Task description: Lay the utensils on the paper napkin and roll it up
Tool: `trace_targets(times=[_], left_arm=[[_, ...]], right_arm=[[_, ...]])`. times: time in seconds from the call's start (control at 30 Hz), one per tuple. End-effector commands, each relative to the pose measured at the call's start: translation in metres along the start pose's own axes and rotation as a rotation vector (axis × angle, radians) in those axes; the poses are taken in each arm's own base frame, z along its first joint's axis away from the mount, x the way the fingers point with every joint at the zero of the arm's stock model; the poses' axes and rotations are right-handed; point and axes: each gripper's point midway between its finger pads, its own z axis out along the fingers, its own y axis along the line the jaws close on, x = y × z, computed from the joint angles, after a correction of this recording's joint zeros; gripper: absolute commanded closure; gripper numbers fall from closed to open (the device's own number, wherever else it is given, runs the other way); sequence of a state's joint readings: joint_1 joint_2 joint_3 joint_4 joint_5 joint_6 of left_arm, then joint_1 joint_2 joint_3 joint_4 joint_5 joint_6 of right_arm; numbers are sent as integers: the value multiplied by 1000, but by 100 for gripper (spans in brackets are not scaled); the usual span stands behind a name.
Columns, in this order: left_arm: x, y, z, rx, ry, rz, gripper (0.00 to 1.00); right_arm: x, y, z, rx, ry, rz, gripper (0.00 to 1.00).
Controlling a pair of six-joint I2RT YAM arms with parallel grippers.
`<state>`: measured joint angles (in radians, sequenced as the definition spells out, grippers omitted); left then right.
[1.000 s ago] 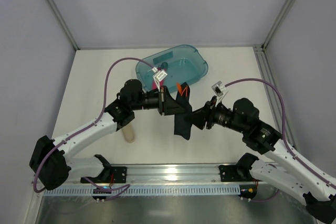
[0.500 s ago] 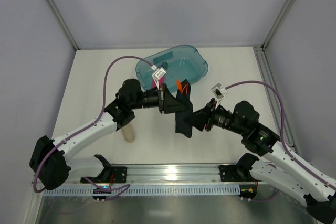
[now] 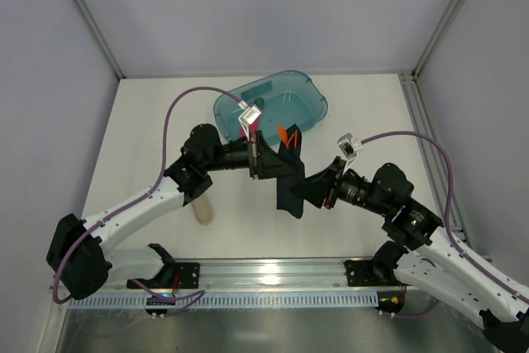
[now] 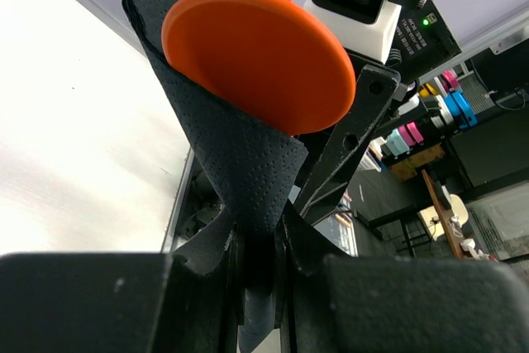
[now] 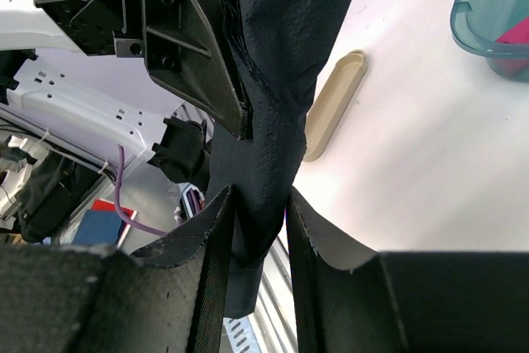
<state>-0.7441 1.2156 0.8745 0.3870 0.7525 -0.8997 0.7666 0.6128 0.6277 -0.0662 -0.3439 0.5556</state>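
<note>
Dimpled black napkin (image 4: 240, 171) coned around orange utensils (image 4: 256, 59).

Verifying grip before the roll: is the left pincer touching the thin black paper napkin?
Touching. The left wrist view shows the left pincer closed on the thin black paper napkin at its lower end, no gap visible.

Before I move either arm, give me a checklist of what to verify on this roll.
1. Left fingers clamped on the thin black paper napkin: ok.
2. Round-ended orange plastic utensil seated inside the napkin's fold: ok.
3. Right fingers astride the napkin's lower end, firmly closed: cannot tell.
4. Napkin rolled tight at the utensil end: not ok, it gapes like a cone.
5. Pale beige tray on the white table, apart from the roll: ok.
</note>
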Motion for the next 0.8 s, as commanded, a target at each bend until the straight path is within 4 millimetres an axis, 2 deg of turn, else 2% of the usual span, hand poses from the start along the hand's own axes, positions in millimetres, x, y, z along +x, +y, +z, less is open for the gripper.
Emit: trace_targets(times=[0.0,0.17,0.37,0.53,0.6,0.7,0.77], left_arm=[[-11,-22,1,82,-19,50,100],[-8,-12,2,43,-8,46,100],[-5,-8,4,46,-5,34,100],[-5,-5,4,34,-7,31,100],[-5,-1,3,6,-4,38,100],[-1,11,3,-54,12,36,100],[-1,18,3,-84,12,35,100]], right_arm=[[-9,7,-1,-17,-28,-18,66],[-18,-11,-11,119,-52,-29,63],[-36,-5,-16,134,-101,-51,63],[-38,-9,-13,160,-97,-48,62],[-39,-15,-19,204,-102,-49,58],[-41,-22,-29,263,-105,-51,57],[-44,-18,-38,269,-110,-51,57]])
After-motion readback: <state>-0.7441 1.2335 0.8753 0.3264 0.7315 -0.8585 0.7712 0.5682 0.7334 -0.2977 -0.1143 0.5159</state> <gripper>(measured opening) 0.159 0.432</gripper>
